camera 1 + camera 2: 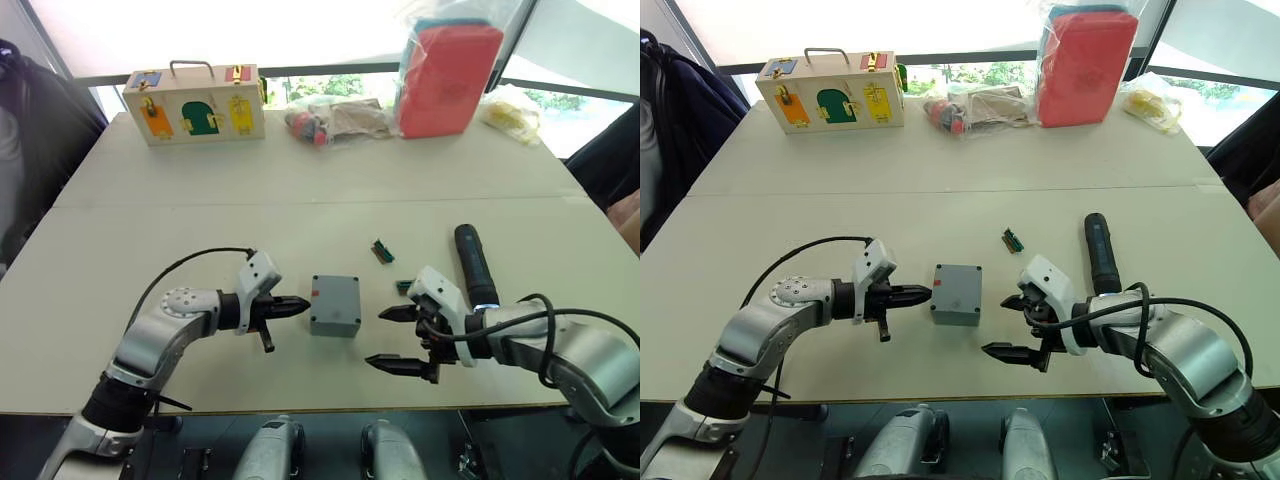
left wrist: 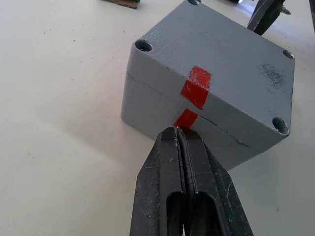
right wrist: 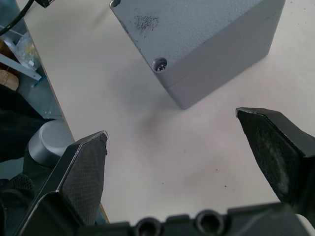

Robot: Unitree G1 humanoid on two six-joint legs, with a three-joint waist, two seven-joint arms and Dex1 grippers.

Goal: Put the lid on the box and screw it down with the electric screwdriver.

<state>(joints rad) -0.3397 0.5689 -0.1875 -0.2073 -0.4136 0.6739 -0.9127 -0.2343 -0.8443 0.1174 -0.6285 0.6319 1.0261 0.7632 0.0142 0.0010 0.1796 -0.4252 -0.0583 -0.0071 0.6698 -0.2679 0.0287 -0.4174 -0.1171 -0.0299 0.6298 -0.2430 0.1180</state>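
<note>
Already the flat grey-blue plastic lid (image 2: 221, 59) is sitting on the small square grey plastic box (image 1: 335, 305) mid-table, so the slim dark pen-shaped electric screwdriver (image 1: 474, 262), lying just beyond the wide-open right gripper (image 1: 398, 340), probably needs picking up next. Seen from the left wrist, the left gripper (image 2: 183, 135), pinched closed and empty, is pointing at the red mark, seemingly bracing the box. Seen from the right wrist, a corner screw hole (image 3: 160, 64) is showing; whether it is holding a screw, I cannot tell.

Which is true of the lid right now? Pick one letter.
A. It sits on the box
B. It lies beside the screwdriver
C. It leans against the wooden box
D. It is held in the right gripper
A: the left wrist view shows the lid seated on the box, with the seam between them and the red mark crossing it.
</note>
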